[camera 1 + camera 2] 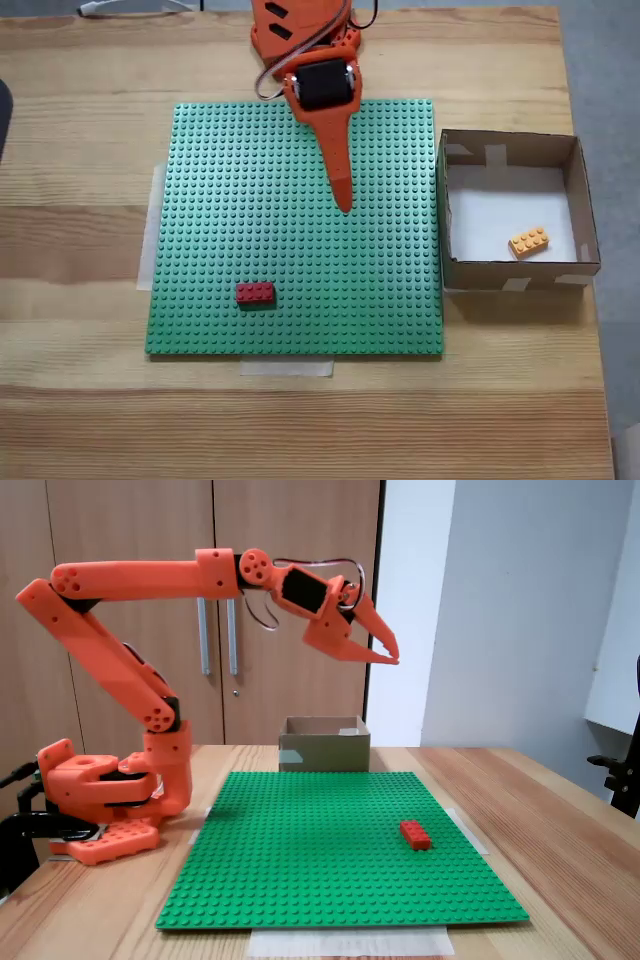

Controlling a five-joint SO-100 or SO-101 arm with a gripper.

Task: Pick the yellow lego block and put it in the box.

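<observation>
The gripper (392,656) hangs high above the green studded baseplate (330,850), well clear of it, with its two orange fingers drawn together at the tips and nothing between them. In the fixed view from above, the gripper (345,203) points toward 6 o'clock over the middle of the baseplate (220,200), a little toward the 12 o'clock half. The orange arm (140,580) reaches out level from its base (100,800), which sits on the wooden table (560,820) at 9 o'clock of the baseplate in the side-on fixed view.

The red brick (255,293) lies flat on the baseplate at about 7 o'clock from the gripper in the top view, well apart from it; from the side the red brick (415,834) shows toward the right near part of the plate.

The box (588,210) stands on the table just beside the baseplate's 3 o'clock edge. The yellow lego block (529,242) lies inside it on the white floor, tilted, toward the box's 5 o'clock corner. From the side, the box (324,744) stands beyond the far edge of the plate.
</observation>
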